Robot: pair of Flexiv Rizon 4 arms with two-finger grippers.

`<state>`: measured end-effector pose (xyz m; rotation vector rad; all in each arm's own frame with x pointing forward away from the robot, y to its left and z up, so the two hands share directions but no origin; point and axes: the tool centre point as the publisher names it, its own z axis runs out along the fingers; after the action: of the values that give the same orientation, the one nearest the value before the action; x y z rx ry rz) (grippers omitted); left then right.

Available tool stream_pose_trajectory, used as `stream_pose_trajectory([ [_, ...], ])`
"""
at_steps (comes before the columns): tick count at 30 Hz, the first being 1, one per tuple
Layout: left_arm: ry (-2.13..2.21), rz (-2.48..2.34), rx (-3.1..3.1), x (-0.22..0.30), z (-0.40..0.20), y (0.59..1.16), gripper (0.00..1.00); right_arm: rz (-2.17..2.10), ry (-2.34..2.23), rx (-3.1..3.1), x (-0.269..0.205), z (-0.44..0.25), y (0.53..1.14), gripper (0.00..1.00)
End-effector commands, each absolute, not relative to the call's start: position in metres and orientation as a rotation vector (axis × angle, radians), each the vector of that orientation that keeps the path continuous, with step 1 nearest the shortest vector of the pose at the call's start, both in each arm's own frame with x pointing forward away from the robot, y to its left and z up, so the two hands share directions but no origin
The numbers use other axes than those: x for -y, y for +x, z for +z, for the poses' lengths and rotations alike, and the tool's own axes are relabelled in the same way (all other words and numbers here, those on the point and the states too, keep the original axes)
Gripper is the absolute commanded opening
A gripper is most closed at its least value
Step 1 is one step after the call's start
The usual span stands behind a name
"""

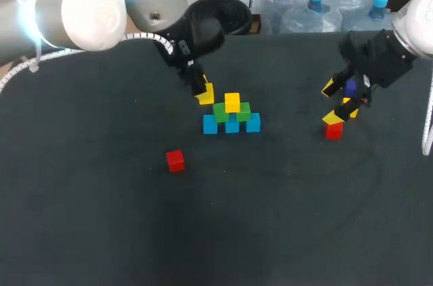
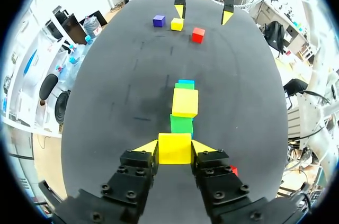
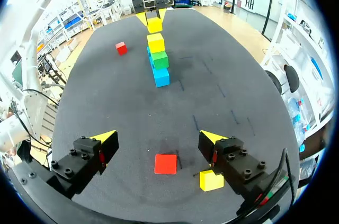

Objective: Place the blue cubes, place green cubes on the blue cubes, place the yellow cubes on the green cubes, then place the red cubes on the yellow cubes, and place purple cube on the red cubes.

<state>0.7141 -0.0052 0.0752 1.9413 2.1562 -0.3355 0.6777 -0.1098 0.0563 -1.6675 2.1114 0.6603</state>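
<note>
Three blue cubes [image 1: 232, 126] stand in a row with two green cubes [image 1: 221, 111] on them and one yellow cube [image 1: 232, 102] on top. My left gripper [image 1: 201, 90] is shut on another yellow cube [image 1: 205, 94] [image 2: 175, 148], just behind and left of the stack [image 2: 183, 108]. At the right, my right gripper [image 1: 337, 103] [image 3: 158, 139] hangs open over a red cube [image 1: 333, 130] [image 3: 165, 163]. Beside that gripper lie a yellow cube [image 3: 211, 180] and a purple cube [image 1: 350, 87] [image 2: 159, 20]. A second red cube [image 1: 174, 160] [image 3: 121, 48] lies alone, front left of the stack.
The dark table [image 1: 101, 218] stretches bare in front of the stack and along the left side. Nothing else stands on it besides the cubes.
</note>
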Motion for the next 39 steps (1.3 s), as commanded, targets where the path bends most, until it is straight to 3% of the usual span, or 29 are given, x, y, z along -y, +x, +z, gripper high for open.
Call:
stream_pose_trajectory([
  [1, 1.944, -0.34, -2.162, 0.007, 0.074, 0.716, 0.0, 0.662, -1.668, -2.109, 0.11, 0.056, 0.678, 1.0],
  [39, 1.959, -0.403, -2.159, 0.02, 0.062, 0.711, 0.0, 0.662, -1.668, -2.109, 0.11, 0.056, 0.678, 1.0],
])
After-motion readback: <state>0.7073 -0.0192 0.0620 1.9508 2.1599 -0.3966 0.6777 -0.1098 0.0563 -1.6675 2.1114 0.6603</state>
